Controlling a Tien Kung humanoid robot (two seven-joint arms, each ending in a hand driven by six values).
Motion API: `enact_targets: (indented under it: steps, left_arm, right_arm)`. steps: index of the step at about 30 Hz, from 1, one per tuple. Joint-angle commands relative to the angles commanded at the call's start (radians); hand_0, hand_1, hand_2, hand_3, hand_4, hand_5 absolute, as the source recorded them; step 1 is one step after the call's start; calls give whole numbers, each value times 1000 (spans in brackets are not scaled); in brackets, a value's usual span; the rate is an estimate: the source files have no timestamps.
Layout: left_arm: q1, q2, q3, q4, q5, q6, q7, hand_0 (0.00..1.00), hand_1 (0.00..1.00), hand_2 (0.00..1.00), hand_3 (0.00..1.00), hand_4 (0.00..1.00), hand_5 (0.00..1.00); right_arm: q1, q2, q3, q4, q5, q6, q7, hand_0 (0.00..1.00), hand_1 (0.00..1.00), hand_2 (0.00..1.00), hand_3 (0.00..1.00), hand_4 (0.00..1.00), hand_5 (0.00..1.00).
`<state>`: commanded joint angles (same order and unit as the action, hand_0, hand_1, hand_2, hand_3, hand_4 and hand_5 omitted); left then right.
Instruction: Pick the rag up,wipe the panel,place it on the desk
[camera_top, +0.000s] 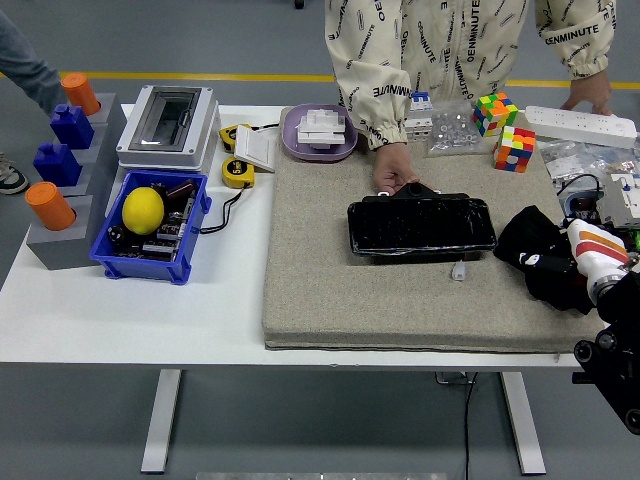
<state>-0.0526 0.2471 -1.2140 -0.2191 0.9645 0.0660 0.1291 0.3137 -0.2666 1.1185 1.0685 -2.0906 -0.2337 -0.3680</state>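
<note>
**Right hand at the black rag, panel untouched**

Your right hand (588, 262) sits at the right edge of the grey felt mat (400, 300), its fingers buried in the crumpled black cloth rag (535, 250); you cannot tell from this view whether they are clamped on it or only resting against it. The rag lies on the mat directly under and to the left of the fingers. Further left, apart from the rag, lies the flat black rectangular glossy panel (421, 224). A small white connector piece (458, 271) rests on the mat just in front of the panel's near edge. At the panel's far edge, a person's hand (392, 172) rests touching it. The person's other hand (590, 95) is on the white power strip (580, 125), well beyond your fingers.
</note>
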Motion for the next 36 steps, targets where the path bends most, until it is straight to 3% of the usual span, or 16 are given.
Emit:
enact_targets:
  steps: [2,3,14,15,20,21,36]
  left_arm:
    - [-1,0,0,-1,0,0,0,652,660,695,580,677,442]
    - [-1,0,0,-1,0,0,0,651,661,695,580,677,443]
    - [-1,-1,-1,0,0,0,0,651,662,695,580,677,443]
    - [-1,-2,-1,0,0,0,0,651,661,695,580,677,443]
    - [0,-2,-3,0,2,0,0,651,661,695,580,677,443]
    - [0,-2,-3,0,2,0,0,652,661,695,581,677,443]
    - [-1,0,-6,0,5,0,0,650,661,696,580,677,444]
  right_arm:
    - [2,3,-1,-8,-3,-13,2,550,559,622,602,998,545]
    - [3,4,-2,-12,-4,-18,2,523,539,595,549,998,513]
    - [6,11,-11,-25,-22,-69,-3,504,514,548,524,998,465]
    - [6,10,-11,-25,-24,-71,-4,460,481,530,516,978,416]
    - [7,8,-9,-25,-32,-79,-11,460,481,530,516,978,416]
    - [7,8,-9,-24,-34,-81,-13,419,461,520,518,942,397]
    - [9,-5,2,9,-37,-81,-33,388,452,520,520,916,355]
